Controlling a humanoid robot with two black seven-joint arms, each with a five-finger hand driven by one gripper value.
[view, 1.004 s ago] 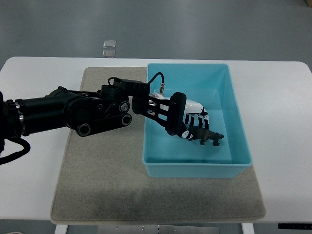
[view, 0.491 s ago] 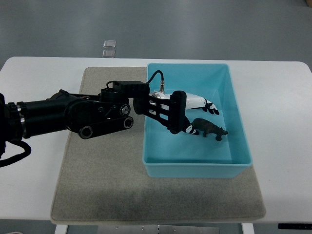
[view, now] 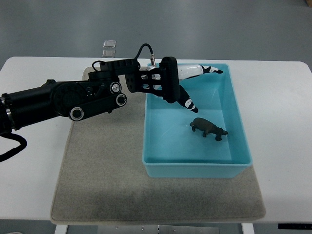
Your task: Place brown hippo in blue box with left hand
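Brown hippo [view: 208,128] stands on the floor of the blue box [view: 235,115], roughly center-right of the bin, nearer the front wall than the back. Head end points toward the pic's right, body dark brown, on its legs, upright. Nothing touches it.

Left hand [view: 187,80] hangs above the box's back-left part, well apart from the hippo. Fingers [view: 207,70] are spread & extended, holding nothing: the white/black digits reach out over the box's back rim toward the right, while the thumb [view: 188,101] angles down toward the box interior. Black palm frame sits over the box's left wall area. A black cable [view: 143,49] loops up from the wrist.

Left arm [view: 63,97] comes in from the pic's left edge, black, w/ round joint hubs, crossing the tan mat [view: 102,165] at its back part. Mat lies on the white table [view: 282,122]; the box rests on the mat's right portion, w/ its right side just past the mat edge.

Behind the table, on the grey floor, two small light squares [view: 109,47] sit close together, one behind the other.

Right arm doesn't show.
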